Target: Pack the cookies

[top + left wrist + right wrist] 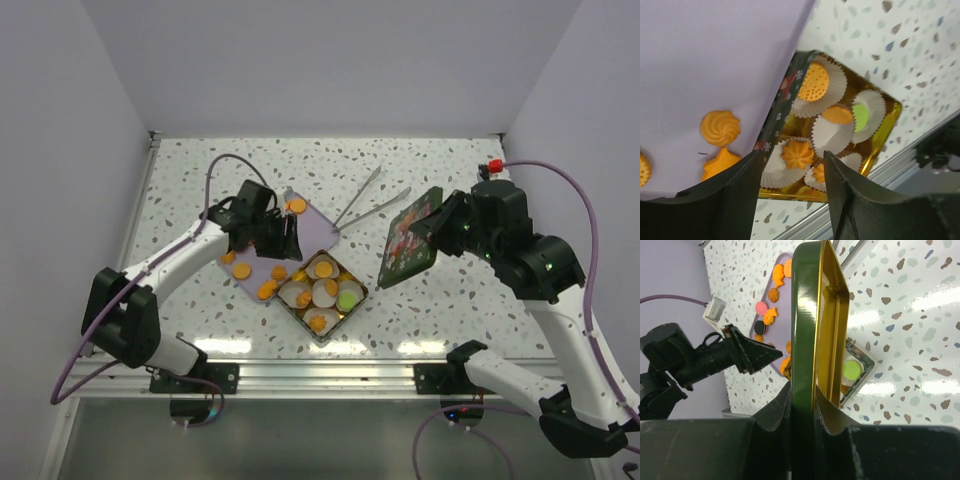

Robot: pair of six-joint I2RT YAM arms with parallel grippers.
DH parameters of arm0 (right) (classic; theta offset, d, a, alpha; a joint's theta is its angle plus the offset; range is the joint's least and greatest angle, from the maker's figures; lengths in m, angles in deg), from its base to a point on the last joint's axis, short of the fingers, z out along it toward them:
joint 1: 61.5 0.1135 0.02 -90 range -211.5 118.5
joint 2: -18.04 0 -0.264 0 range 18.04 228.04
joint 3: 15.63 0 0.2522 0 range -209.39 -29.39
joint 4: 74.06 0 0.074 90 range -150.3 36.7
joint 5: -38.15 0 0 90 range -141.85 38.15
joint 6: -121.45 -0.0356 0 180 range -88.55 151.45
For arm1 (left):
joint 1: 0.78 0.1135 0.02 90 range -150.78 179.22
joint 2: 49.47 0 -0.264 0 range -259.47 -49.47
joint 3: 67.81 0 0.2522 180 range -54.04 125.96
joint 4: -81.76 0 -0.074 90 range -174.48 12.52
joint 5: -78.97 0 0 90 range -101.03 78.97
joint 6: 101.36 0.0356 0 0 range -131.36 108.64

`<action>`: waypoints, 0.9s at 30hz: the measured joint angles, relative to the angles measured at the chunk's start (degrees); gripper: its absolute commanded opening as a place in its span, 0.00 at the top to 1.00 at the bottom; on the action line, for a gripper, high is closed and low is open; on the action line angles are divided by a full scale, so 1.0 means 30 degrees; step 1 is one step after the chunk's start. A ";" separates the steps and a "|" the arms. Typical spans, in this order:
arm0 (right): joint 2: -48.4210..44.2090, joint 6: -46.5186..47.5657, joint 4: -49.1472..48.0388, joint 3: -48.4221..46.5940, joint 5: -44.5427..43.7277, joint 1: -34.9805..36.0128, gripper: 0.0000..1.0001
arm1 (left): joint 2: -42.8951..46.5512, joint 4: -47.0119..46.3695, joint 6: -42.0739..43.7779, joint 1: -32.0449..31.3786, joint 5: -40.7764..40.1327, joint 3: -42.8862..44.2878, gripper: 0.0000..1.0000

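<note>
The left gripper's [792,165] black fingers [730,200] fill the bottom of its wrist view. They stand apart with nothing between them, hanging over the line where the tray [715,50] meets the tin [775,120].

Loose cookies [720,127] lie on the tray at about 9 o'clock from the gap. More cookies sit in the cups [827,135] inside the tin at 12 to 2 o'clock, a green one among them.

From above, the tin [344,318] lies at 4 o'clock of the tray [310,225], touching or just beside it. Cookies lie at the tray's 12 o'clock end and in a cluster at its 7 o'clock end. Tongs [365,200] lie apart on the table at 1 o'clock of the tin.

The right gripper [802,400] is clamped on the edge of the lid [802,315]. It holds the lid on edge above the table at 3 o'clock of the tin.

The step in hand looks like fetching another cookie from the tray, and packing seems roughly half done.

- **Approach:** The left gripper should swing toward 9 o'clock and centre over a single cookie. It should come down straight with one finger on each side.
- **Grip:** It should close only until the cookie is held, since such biscuits probably crumble or skid on the smooth tray.
- **Carry:** It should lift high enough to clear the tin's wall.
- **Release:** It should let go low over a cup with room, so the cookie does not bounce out or tip a paper cup.
- **Lid:** The lid is best held well aside until the tray is bare.
</note>
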 measured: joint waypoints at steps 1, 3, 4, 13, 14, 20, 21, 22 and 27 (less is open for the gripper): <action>-0.0058 0.0007 0.0138 0.0000 -0.0015 0.0000 1.00 | -0.0284 0.0248 0.0226 -0.0510 -0.0605 0.0007 0.45; -0.0117 0.0036 0.0299 0.0000 -0.0029 0.0000 1.00 | -0.0918 0.0619 0.0656 -0.1275 -0.1676 0.0007 0.47; -0.0117 0.0073 0.0328 0.0000 -0.0029 0.0007 1.00 | -0.1246 0.0743 0.0780 -0.1523 -0.2113 0.0015 0.47; -0.0117 0.0146 0.0867 0.0000 -0.0029 0.0000 1.00 | -0.4328 0.1224 0.1639 -0.2521 -0.4357 0.1166 0.57; -0.0117 0.0153 0.0940 0.0000 -0.0036 0.0007 1.00 | -0.4648 0.1319 0.1654 -0.2565 -0.4335 0.1450 0.59; -0.0117 0.0197 0.1064 0.0000 -0.0036 0.0007 1.00 | -0.6069 0.1945 0.2069 -0.2965 -0.4524 0.3242 1.00; -0.0117 0.0211 0.1064 0.0000 -0.0036 0.0000 1.00 | -0.6215 0.2062 0.2142 -0.2980 -0.4692 0.3446 1.00; -0.0117 0.0219 0.1056 0.0000 -0.0036 0.0007 1.00 | -0.6382 0.2200 0.2193 -0.2980 -0.4787 0.3621 1.00; -0.0073 0.0291 0.0991 0.0007 -0.0022 0.0007 1.00 | -0.6972 0.2790 0.1530 -0.2885 -0.5894 0.4197 1.00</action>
